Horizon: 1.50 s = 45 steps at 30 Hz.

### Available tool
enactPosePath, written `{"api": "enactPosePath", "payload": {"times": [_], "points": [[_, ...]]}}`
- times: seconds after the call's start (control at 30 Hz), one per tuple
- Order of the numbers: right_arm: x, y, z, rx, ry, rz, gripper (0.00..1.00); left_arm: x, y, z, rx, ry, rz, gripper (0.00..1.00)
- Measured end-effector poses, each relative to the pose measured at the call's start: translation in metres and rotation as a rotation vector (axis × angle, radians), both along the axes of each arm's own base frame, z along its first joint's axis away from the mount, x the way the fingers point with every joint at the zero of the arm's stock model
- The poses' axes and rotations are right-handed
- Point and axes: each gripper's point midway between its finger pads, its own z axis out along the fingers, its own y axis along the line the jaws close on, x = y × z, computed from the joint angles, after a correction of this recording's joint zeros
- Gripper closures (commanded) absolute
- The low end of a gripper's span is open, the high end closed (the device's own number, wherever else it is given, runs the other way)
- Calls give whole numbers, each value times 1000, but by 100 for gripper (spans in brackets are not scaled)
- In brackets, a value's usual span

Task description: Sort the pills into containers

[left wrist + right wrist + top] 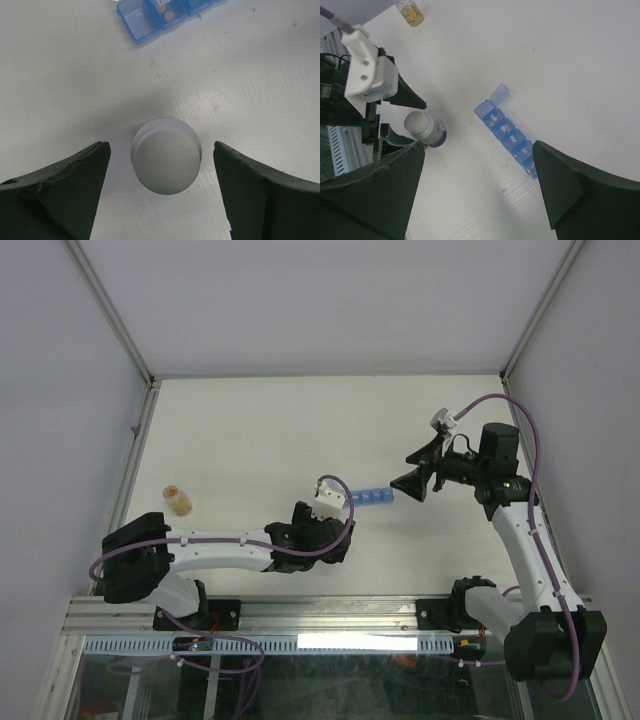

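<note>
The blue pill-organiser strip [372, 498] lies mid-table; in the right wrist view [511, 136] its end lid stands open. In the left wrist view [159, 14] the end compartment is empty and a small brown pill [168, 16] lies in the one beside it. An amber cluster of pills fills a small clear vial [178, 501] at the left, also in the right wrist view [411, 12]. My left gripper [161, 146] is open and points down, straddling an upright white-capped bottle [166, 156] with gaps on both sides. My right gripper [412, 470] is open and empty above the strip's right end.
The white-capped bottle has a blue label [435, 136] and stands a short way left of the organiser. The left arm [220, 550] lies across the near table. A metal rail [330, 612] runs along the near edge. White walls enclose the table.
</note>
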Motion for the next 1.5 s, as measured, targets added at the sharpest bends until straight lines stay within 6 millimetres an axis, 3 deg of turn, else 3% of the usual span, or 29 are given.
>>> {"api": "enactPosePath", "payload": {"times": [0.2, 0.37, 0.47, 0.57, 0.73, 0.83, 0.9, 0.97, 1.1, 1.17, 1.23, 1.27, 1.43, 1.5], "points": [[-1, 1, 1, 5, 1, 8, 8, 1, 4, -19, 49, 49, 2, 61], [-2, 1, 1, 7, 1, 11, 8, 20, 20, -17, 44, 63, 73, 67], [-2, 1, 1, 8, 1, 12, 8, 39, 40, -8, 12, 63, 145, 69], [-2, 1, 1, 9, 1, 13, 8, 72, 76, 6, -32, 34, 270, 70], [-2, 2, 1, 10, 2, 15, 8, 144, 152, 26, -118, -49, 528, 71], [-3, 2, 0, 12, 5, 19, 9, 190, 202, 20, -138, -66, 679, 74], [-4, 2, 0, 15, 8, 23, 8, 218, 224, 9, -113, -50, 751, 74], [-5, 3, 1, 19, 7, 30, 8, 248, 233, -3, -96, -28, 791, 73], [-6, 4, 2, 22, 4, 34, 8, 299, 239, -13, -92, -20, 824, 64], [-7, 4, 3, 22, 1, 34, 8, 319, 241, -12, -95, -23, 834, 42], [-7, 4, 4, 23, -4, 35, 9, 330, 242, -13, -90, -16, 839, 15], [-8, 4, 4, 23, -5, 35, 8, 332, 243, -13, -87, -7, 840, 6], [-8, 4, 5, 24, -7, 37, 8, 322, 242, -14, -69, 38, 823, 1], [-8, 4, 5, 24, -7, 37, 8, 317, 238, -1, -89, 41, 798, 1]]}}
